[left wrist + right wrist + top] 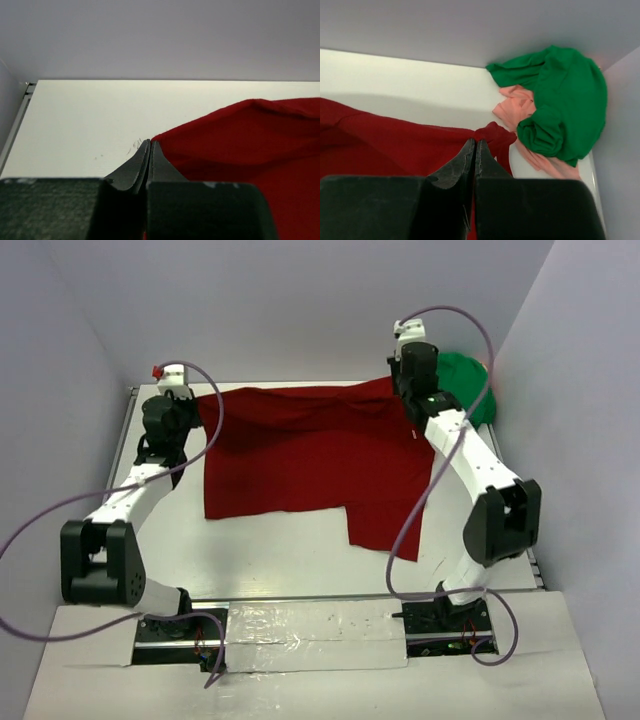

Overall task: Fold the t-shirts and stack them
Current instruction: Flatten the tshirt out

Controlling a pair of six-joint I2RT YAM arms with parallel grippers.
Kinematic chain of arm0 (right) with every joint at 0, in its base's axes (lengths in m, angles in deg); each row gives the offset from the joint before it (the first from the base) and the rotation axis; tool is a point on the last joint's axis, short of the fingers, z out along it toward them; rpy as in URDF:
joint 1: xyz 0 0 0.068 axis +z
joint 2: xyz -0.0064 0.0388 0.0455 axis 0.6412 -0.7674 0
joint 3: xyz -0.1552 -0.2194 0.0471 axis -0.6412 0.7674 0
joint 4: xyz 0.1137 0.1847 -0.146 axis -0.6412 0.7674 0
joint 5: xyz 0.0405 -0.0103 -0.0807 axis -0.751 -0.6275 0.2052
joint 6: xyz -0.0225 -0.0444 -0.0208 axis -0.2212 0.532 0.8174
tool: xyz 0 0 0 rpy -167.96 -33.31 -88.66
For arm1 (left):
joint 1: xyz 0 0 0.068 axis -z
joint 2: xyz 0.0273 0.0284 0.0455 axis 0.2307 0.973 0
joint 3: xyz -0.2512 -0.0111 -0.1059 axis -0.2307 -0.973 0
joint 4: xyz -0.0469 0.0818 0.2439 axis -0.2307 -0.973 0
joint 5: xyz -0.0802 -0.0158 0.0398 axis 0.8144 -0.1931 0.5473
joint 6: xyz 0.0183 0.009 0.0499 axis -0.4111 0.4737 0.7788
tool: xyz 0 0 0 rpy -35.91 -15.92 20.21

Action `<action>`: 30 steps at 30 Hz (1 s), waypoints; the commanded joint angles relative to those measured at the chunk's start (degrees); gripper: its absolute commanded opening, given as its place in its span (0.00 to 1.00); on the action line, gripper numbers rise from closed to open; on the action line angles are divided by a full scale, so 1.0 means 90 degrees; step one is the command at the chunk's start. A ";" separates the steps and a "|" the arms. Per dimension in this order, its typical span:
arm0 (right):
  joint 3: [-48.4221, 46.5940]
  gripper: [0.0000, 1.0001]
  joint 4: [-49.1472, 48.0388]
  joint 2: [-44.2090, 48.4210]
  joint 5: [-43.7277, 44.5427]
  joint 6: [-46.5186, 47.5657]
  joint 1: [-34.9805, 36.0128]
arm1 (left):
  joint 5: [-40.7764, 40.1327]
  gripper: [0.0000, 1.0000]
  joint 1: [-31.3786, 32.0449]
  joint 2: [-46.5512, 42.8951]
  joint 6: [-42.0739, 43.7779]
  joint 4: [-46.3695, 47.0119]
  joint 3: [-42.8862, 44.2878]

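**T-shirts on desk, both tools engaged**

Top view: dark red shirt (pixel 310 455) spread over the desk (pixel 280 550) centre; green shirt (pixel 470 380) bunched in the far right corner.
Left wrist: left tool (pixel 150 143) pinched on the dark red shirt's far-left corner.
Right wrist: right tool (pixel 474 142) pinched on its far-right corner; salmon-pink cloth (pixel 517 107) partly under the green shirt.

White table (pixel 280 550), walled at the sides and far end. A dark red t-shirt (pixel 300 455) lies spread over its middle and far half, one flap reaching toward the near edge. In the far right corner lies a crumpled salmon-pink cloth (pixel 517 107), with a bunched green t-shirt (pixel 560 100) resting partly on it.
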 commanded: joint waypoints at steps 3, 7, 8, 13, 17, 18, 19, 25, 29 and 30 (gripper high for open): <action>-0.0133 0.00 -0.1197 -0.0751 0.0450 0.0111 0.0057 | -0.0269 0.00 -0.0033 0.0824 0.0170 0.1538 0.0192; -0.0465 0.00 -0.1978 -0.1560 0.0899 0.0101 0.0076 | -0.0483 0.00 -0.0023 0.1585 0.0257 0.2104 0.0455; -0.0591 0.00 -0.2124 -0.1659 0.0978 0.0111 0.0076 | -0.0542 0.00 -0.0013 0.1703 0.0277 0.2222 0.0495; -0.1148 0.00 -0.3043 -0.2362 0.1505 0.0355 0.0212 | -0.1049 0.00 0.0065 0.2493 0.0658 0.3130 0.0924; -0.1530 0.00 -0.3901 -0.2783 0.2061 0.0598 0.0339 | -0.1625 0.00 0.0250 0.3002 0.1077 0.4027 0.1149; -0.1511 0.00 -0.4406 -0.2890 0.2120 0.0802 0.0359 | -0.1733 0.00 0.0289 0.3109 0.1339 0.4242 0.1207; -0.1511 0.00 -0.4633 -0.2949 0.2189 0.0910 0.0369 | -0.1898 0.00 0.0328 0.3294 0.1467 0.4573 0.1256; -0.1803 0.00 -0.5182 -0.3398 0.2248 0.1059 0.0369 | -0.2076 0.00 0.0368 0.3851 0.1557 0.4499 0.1939; -0.2270 0.00 -0.4803 -0.3769 0.1946 0.0854 0.0359 | -0.1735 0.00 0.0329 0.4174 0.1235 0.3895 0.2408; -0.2398 0.00 -0.4531 -0.3915 0.1868 0.0805 0.0340 | -0.1637 0.00 0.0329 0.4252 0.1244 0.3786 0.2612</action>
